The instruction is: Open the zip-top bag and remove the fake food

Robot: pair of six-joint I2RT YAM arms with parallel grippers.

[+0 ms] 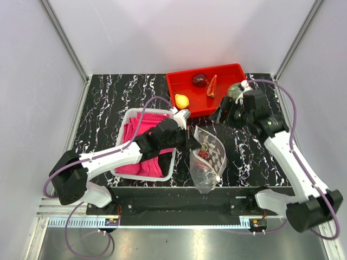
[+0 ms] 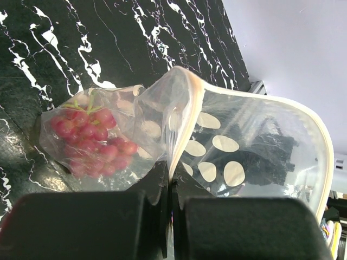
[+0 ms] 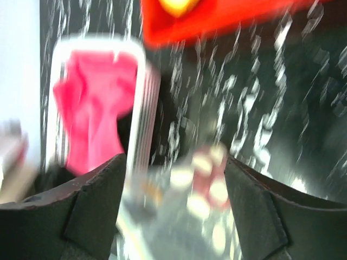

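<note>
The zip-top bag [image 1: 210, 162], clear with pale dots, is lifted off the black marble table, its mouth open. Purple-red grapes [image 1: 205, 153] lie inside it. My left gripper [image 1: 189, 142] is shut on the bag's zip rim; in the left wrist view the gripper [image 2: 171, 181] pinches the rim of the bag [image 2: 244, 146], with the grapes [image 2: 92, 141] to its left. My right gripper [image 1: 223, 115] is open and empty above the bag's mouth. The blurred right wrist view shows its gripper [image 3: 174, 160] wide apart over the bag [image 3: 200, 189]. The lemon [image 1: 182, 101], dark red fruit [image 1: 200, 80] and watermelon slice [image 1: 212, 86] lie in the red tray. The green melon [image 1: 236, 90] is at the tray's right end.
The red tray [image 1: 179, 78] stands at the back centre-right. A white basket [image 1: 129, 116] of pink cloth [image 1: 143, 130] sits left of the bag, under my left arm. White walls close the table on three sides.
</note>
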